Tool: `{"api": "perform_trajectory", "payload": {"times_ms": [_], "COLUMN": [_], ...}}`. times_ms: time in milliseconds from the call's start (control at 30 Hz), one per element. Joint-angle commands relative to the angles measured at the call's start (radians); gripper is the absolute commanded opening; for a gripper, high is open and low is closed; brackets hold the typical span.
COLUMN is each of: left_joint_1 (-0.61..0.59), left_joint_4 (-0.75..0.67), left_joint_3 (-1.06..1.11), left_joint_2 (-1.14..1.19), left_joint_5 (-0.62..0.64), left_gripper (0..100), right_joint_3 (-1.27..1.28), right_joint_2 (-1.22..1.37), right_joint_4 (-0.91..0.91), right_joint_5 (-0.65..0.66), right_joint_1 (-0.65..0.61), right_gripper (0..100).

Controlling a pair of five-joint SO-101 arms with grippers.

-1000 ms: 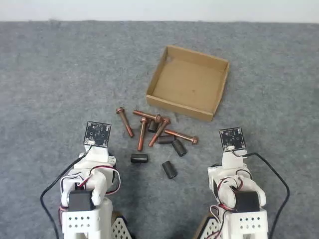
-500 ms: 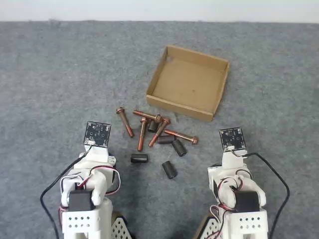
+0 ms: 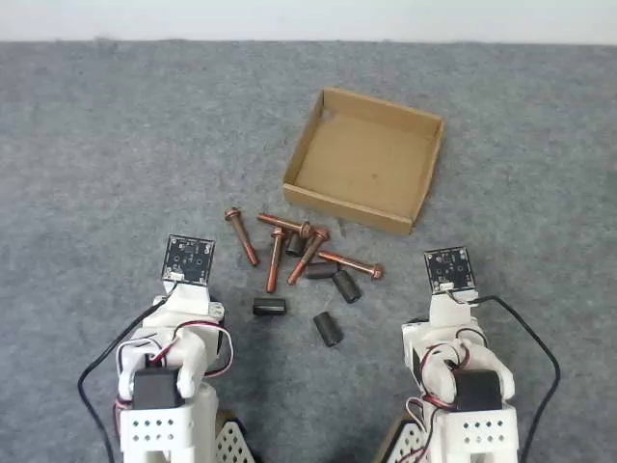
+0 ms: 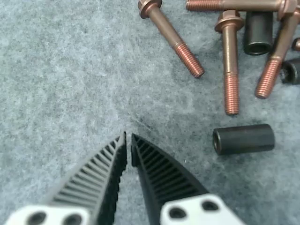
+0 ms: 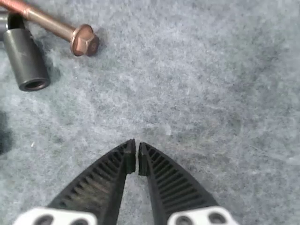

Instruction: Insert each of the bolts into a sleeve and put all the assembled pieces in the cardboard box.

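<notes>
High view: the shallow brown cardboard box [image 3: 344,208] sits empty toward the far edge of the grey worktop [image 3: 116,145]. The copper-coloured threaded bolts [image 3: 275,260] and short black cylindrical sleeves [image 3: 269,308] lie loose mid-worktop, none apparently joined.

Left wrist view: the left gripper [image 4: 128,138] has its fingers clenched on nothing.

Right wrist view: the right gripper [image 5: 136,145] is likewise clenched and empty.

I judge that the whole task remains.

Grey carpeted tabletop [image 3: 116,145], with a pale wall strip [image 3: 289,19] behind it.
</notes>
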Motion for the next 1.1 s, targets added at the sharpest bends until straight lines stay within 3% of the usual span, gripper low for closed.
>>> {"api": "perform_trajectory", "payload": {"times_ms": [0, 433, 733, 1067], "left_joint_1": [-0.003, 0.002, 0.0, 0.003], "left_joint_4": [0.005, -0.002, -0.044, -0.222], "left_joint_3": [-0.013, -0.013, -0.17, -0.097], "left_joint_2": [-0.021, -0.021, -0.025, -0.025], "left_joint_5": [-0.008, -0.008, -0.009, -0.008], "left_gripper": [1, 1, 1, 1], "right_joint_3": [0.017, 0.017, -0.008, -0.026], "right_joint_2": [-0.021, -0.021, -0.021, -0.021], "right_joint_4": [-0.018, -0.018, -0.008, -0.013], "right_joint_5": [-0.006, -0.006, -0.006, -0.005], "right_joint_1": [0.01, 0.008, 0.015, 0.019], "right_gripper": [0.7, 0.9, 0.9, 0.9]}}
